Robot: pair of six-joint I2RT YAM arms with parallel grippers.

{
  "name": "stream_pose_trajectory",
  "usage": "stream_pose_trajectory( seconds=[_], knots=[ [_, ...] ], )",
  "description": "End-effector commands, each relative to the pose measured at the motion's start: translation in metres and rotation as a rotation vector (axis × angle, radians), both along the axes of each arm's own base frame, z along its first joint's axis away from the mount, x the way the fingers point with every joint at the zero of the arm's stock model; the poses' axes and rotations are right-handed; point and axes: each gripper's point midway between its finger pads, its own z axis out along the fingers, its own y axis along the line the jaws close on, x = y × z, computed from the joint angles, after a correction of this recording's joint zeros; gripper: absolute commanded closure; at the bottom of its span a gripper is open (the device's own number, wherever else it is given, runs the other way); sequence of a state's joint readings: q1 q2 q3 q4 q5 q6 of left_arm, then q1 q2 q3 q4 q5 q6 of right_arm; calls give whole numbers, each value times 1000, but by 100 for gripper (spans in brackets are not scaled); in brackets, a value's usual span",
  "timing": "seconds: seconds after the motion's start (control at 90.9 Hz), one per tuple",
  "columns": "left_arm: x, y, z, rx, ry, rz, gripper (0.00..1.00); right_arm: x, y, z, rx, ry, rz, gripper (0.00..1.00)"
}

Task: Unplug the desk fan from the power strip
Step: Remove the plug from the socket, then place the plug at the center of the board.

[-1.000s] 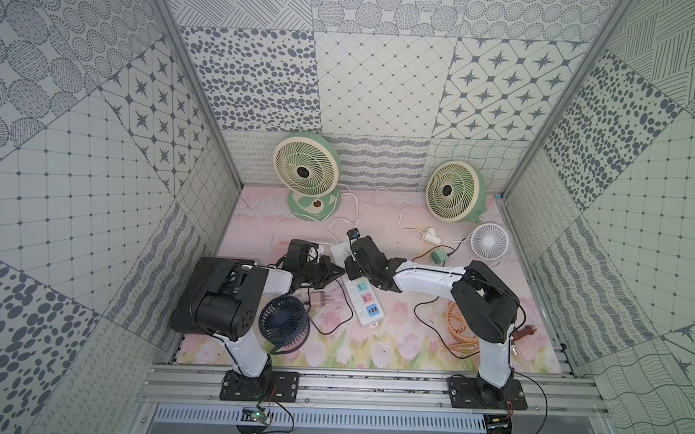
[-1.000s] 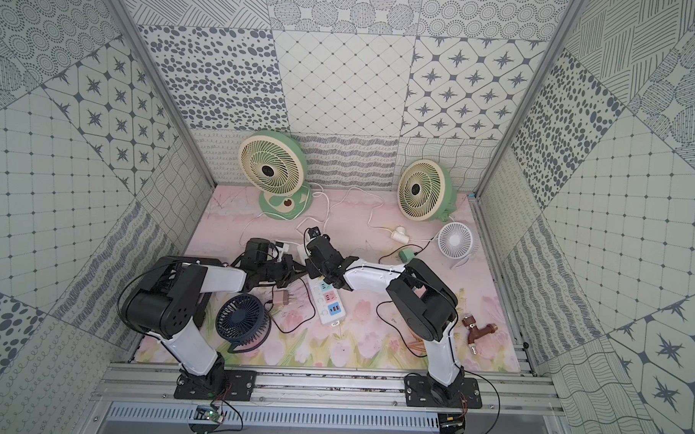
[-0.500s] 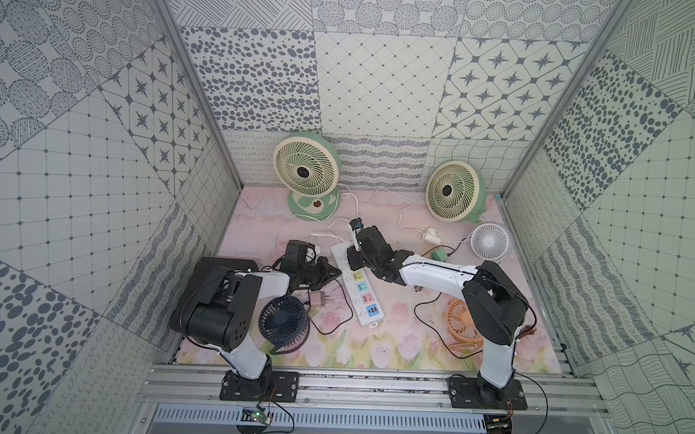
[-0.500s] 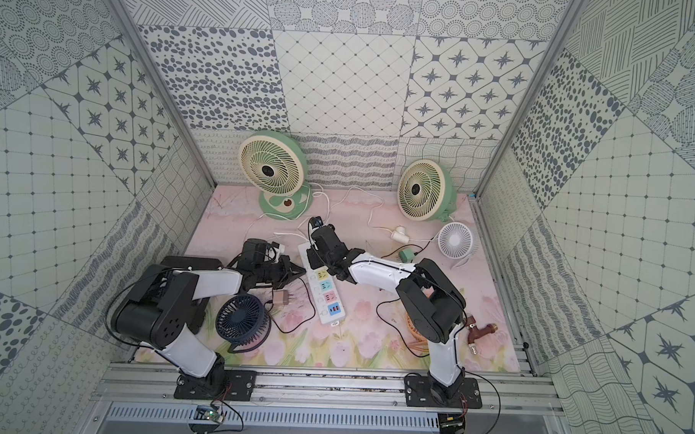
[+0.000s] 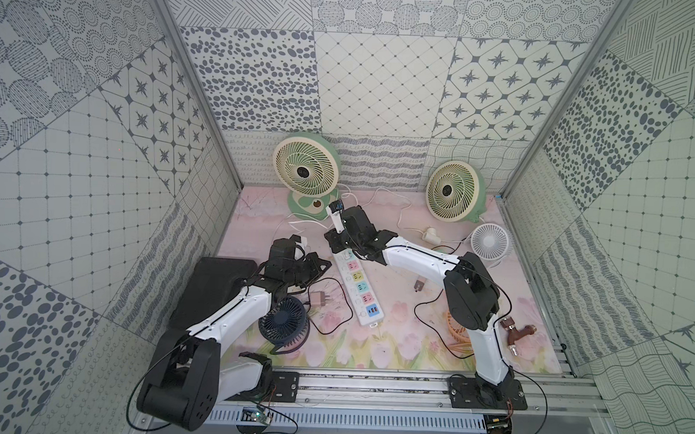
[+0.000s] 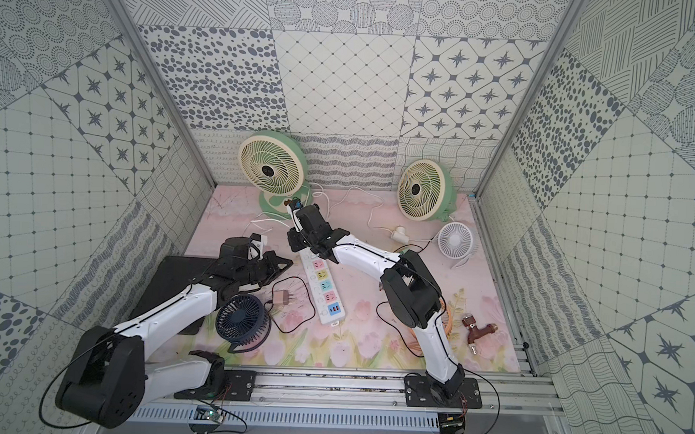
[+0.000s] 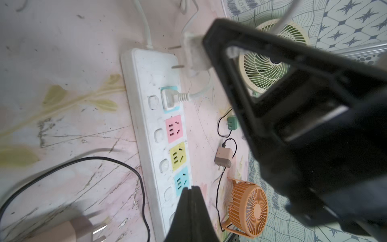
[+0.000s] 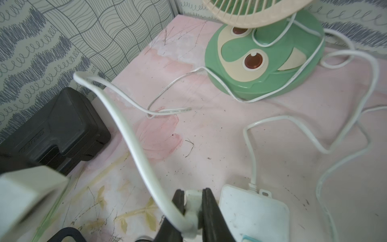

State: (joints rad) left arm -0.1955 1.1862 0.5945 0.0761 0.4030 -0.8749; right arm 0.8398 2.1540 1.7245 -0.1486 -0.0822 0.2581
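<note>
The power strip (image 5: 360, 287) (image 6: 322, 293) (image 7: 146, 117) lies flat mid-table, white with pastel sockets. My right gripper (image 5: 335, 244) (image 6: 297, 242) (image 8: 193, 191) is shut on a white plug (image 8: 193, 201) (image 7: 194, 56) beside the strip's cord end. The plug's prongs hang bare, clear of the strip, and its thick cord arcs away. Another white plug (image 7: 169, 99) sits in the first blue socket. My left gripper (image 5: 323, 267) (image 6: 283, 265) (image 7: 191, 187) is shut and empty, beside the strip. A green desk fan (image 5: 305, 173) (image 6: 272, 167) (image 8: 263, 60) stands at the back left.
A second green fan (image 5: 455, 190) stands back right, with a small white fan (image 5: 490, 241) in front of it. A dark blue fan (image 5: 282, 329), pink adapter (image 5: 317, 298), orange fan (image 5: 459, 333), black case (image 5: 212, 289), brown fitting (image 5: 516, 335) and loose cords lie about.
My right gripper has lifted and drawn back from the strip with the white plug, whose prongs are now free. The left gripper has stayed shut beside the strip.
</note>
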Motion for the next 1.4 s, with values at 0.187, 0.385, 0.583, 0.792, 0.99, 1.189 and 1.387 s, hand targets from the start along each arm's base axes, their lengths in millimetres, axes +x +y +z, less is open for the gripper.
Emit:
stream_pose_trajectory(
  seconds=[0.187,0.385,0.583,0.792,0.99,1.189,1.387],
  knots=[
    [-24,44,6,159,-36,167,100,-3,50,-19,94,160,163,96],
    [-24,47,8,164,-39,174,100,-1,61,-38,79,211,176,89],
    [-19,44,6,145,-33,158,100,-1,58,-31,73,194,167,76],
    [-14,38,3,128,-21,137,100,0,48,-14,68,156,154,63],
    [-10,32,3,100,-28,110,100,-1,30,9,50,103,130,62],
    [-3,15,-5,28,-10,41,100,-7,5,23,31,45,79,62],
    [5,-1,-16,-50,18,-25,100,-9,-30,15,-6,8,-31,62]
  ],
)
